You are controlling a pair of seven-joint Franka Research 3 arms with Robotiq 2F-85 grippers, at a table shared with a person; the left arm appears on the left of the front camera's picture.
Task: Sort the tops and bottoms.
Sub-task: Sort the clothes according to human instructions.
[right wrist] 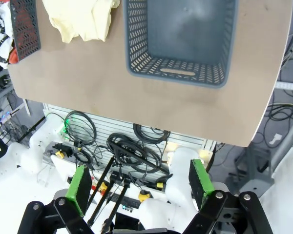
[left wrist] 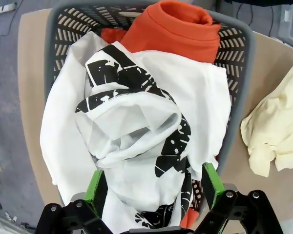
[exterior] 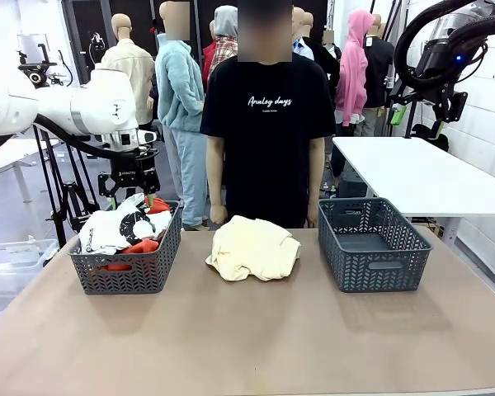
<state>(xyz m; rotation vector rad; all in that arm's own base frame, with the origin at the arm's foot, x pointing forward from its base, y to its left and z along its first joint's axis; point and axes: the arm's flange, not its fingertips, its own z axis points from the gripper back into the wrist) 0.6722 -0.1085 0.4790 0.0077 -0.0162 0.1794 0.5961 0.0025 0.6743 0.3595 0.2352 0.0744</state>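
Front view: a brown table [exterior: 247, 338] fills the lower half of the frame, and a person in a black T-shirt stands behind it at centre. Two grey baskets sit on the table. The left basket [exterior: 128, 276] is at middle left and heaped with clothes, while the right basket [exterior: 371, 247] at middle right shows a bare floor. A pale yellow garment [exterior: 254, 247] lies crumpled on the table between the baskets, apart from both. In the left basket the white garment with black print [exterior: 115, 227] lies on top of the orange-red garment [exterior: 142, 246]. The left gripper [exterior: 132, 188] hangs just above that pile. In the left wrist view its green pads are spread wide, with white cloth lying loosely between them and not pinched. The right gripper [right wrist: 139, 184] is also spread and holds nothing, high over the near edge of the table. The white piece looks already placed, so the yellow one appears to be next. That calls for lifting the left gripper clear of the pile, then a pinch on a raised fold of the yellow cloth.
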